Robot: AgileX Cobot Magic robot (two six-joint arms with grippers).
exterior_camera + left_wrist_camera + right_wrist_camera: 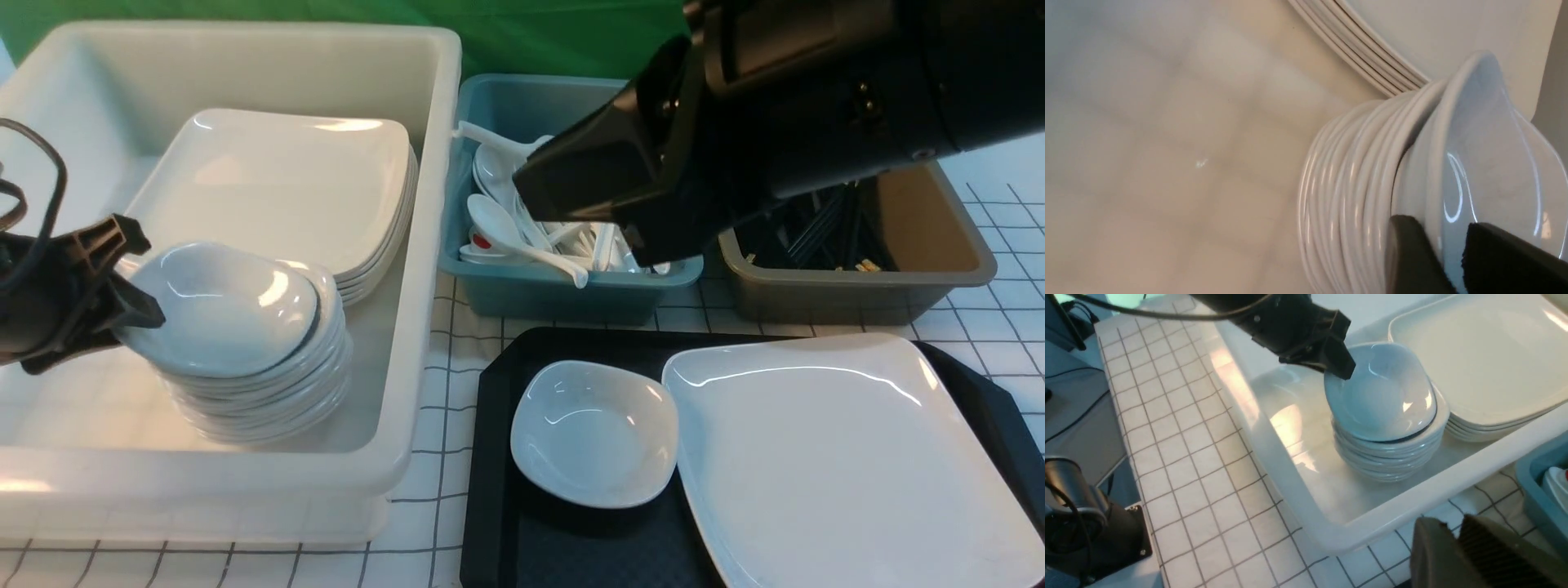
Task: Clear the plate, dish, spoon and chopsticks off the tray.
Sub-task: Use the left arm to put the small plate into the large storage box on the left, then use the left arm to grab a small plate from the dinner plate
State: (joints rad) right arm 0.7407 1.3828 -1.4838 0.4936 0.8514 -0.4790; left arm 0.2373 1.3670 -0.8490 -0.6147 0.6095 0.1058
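On the black tray [498, 490] sit a small white dish [594, 433] and, to its right, the large square plate [841, 457]. My left gripper [147, 278] [1437, 228] is in the white tub. It is open, its fingers straddling the rim of another dish [229, 306] [1494, 163] that lies tilted on top of a stack. My right gripper [1449, 518] is open by a narrow gap with nothing in it. Its arm [735, 122] hangs over the bins at the back. White spoons [522, 237] lie in the blue bin and black chopsticks [816, 237] in the grey-brown tub.
The white tub [408, 457] also holds a stack of large plates [286, 180] behind the stack of dishes [261, 392]. The blue bin [563, 298] and the grey-brown tub [857, 294] stand behind the tray on a checked cloth [445, 343].
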